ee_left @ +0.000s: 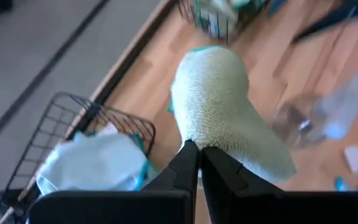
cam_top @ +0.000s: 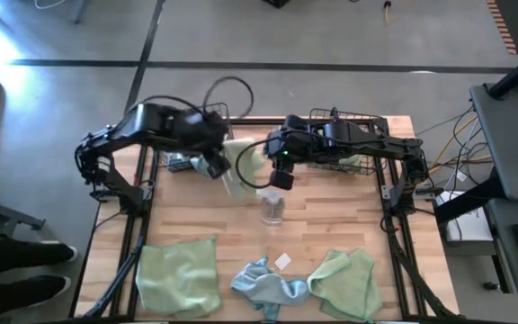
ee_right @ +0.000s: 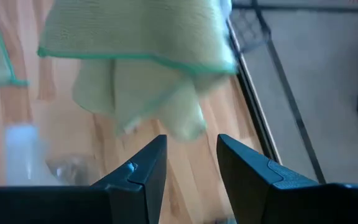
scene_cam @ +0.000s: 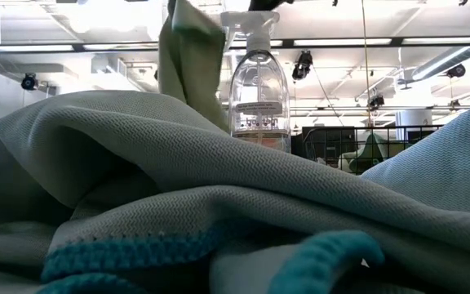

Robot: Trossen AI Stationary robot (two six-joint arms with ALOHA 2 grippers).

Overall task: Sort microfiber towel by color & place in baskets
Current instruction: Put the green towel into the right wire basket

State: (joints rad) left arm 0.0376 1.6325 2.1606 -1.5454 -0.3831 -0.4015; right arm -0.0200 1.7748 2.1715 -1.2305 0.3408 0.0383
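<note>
Upper centre of the high view: left claw [cam_top: 216, 166] clamped on hanging pale green towel [cam_top: 238, 167] beside left basket [cam_top: 180, 162]; right claw [cam_top: 280, 177] nearby, fingers apart, holding nothing

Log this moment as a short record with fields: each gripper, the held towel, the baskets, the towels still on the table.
left gripper: shut on the pale green towel, holding it up between the baskets
right gripper: fingers open, facing the hanging towel, holding nothing
left basket: holds a light blue towel
right basket: holds a pale green towel
near edge of table: green towel on the left, blue towel, green towel on the right
clear spray bottle: upright at mid-table
</note>
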